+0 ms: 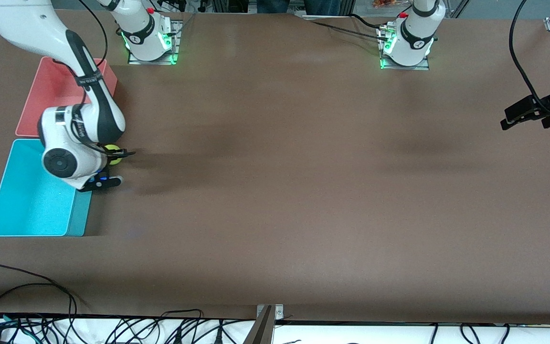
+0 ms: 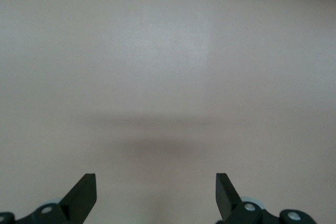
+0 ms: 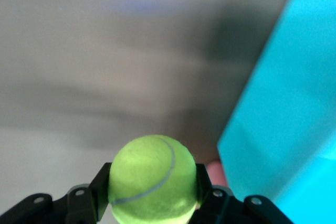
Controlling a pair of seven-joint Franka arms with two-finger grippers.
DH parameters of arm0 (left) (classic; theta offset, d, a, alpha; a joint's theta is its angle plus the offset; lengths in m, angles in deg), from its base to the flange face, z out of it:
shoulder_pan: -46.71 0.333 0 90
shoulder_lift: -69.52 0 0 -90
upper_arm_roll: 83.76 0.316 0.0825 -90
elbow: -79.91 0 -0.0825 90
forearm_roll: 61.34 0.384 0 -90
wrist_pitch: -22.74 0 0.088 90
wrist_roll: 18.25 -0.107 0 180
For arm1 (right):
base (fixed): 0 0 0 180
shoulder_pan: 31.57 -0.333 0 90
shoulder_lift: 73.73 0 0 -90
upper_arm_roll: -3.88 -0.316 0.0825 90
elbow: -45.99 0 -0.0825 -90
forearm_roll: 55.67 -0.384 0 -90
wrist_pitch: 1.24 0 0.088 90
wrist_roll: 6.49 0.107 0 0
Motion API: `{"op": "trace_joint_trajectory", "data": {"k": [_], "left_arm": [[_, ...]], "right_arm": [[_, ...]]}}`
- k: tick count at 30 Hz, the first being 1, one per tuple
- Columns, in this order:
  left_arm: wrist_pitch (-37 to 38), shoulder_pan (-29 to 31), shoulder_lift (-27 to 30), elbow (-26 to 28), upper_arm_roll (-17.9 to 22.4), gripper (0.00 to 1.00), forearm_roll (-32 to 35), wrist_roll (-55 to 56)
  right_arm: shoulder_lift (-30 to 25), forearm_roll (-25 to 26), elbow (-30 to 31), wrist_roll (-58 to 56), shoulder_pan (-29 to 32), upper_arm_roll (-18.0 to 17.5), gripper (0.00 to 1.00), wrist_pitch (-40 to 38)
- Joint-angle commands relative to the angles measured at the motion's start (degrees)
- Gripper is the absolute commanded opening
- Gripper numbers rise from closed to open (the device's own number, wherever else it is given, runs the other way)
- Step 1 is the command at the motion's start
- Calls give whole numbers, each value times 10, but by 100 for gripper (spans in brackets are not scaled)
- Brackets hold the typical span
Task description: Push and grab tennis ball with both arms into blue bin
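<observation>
The yellow-green tennis ball (image 3: pixel 152 177) sits between the two black fingers of my right gripper (image 3: pixel 152 184), which is shut on it. In the front view the tennis ball (image 1: pixel 113 155) shows only partly under the right arm's wrist, just beside the blue bin (image 1: pixel 26 210), and the right gripper (image 1: pixel 116 155) is low over the table there. A cyan wall of the blue bin (image 3: pixel 283 114) fills one side of the right wrist view. My left gripper (image 1: pixel 525 114) hangs open at the left arm's end of the table; the left gripper (image 2: pixel 156 192) holds nothing.
A pink-red bin (image 1: pixel 55 91) lies against the blue bin, farther from the front camera. Cables (image 1: pixel 112 329) run along the table's front edge. Brown tabletop (image 1: pixel 303 191) stretches between the two arms.
</observation>
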Motion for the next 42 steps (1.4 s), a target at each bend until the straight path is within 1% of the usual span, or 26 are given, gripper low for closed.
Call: {"op": "trace_joint_trajectory", "data": {"k": [1,4,6,9,12,15,21,26,32,37,39,40,41,42], "left_arm": [[-7,-7,5,7,10,100,-7,-13],[-2,-7,6,9,9,100,-5,-15],[1,-7,6,11,9,100,-5,-15],[9,-7,6,11,8,100,0,-15],[15,-8,6,10,4,100,25,-15],[17,-6,8,10,-8,100,50,-15],[26,-7,8,11,-9,100,51,-16],[35,-7,8,11,-9,100,51,-16],[38,-7,8,10,-9,100,51,-16],[38,-7,8,10,-9,100,51,-16],[38,-7,8,10,-9,100,51,-16],[38,-7,8,10,-9,100,51,-16],[38,-7,8,10,-9,100,51,-15],[38,-7,8,10,-9,100,52,-15]], "right_arm": [[-9,-12,-86,-28,3,-3,38,-100],[-9,-12,-118,-59,5,1,38,-131],[-9,-12,-127,-80,14,7,38,-147],[-9,-11,-131,-123,24,20,38,-152],[-5,-15,-131,-163,42,36,38,-144],[1,-32,-128,-187,74,36,38,-130],[18,-49,-127,-248,104,36,38,-90],[38,-53,-125,-266,124,34,38,-72],[70,-104,-124,-294,140,35,38,-56],[89,-108,-125,-302,150,35,40,-49],[91,-109,-125,-302,150,35,43,-42],[93,-109,-125,-302,150,35,49,-39],[94,-109,-125,-302,150,35,57,-38],[96,-109,-125,-302,150,35,78,-38]]}}
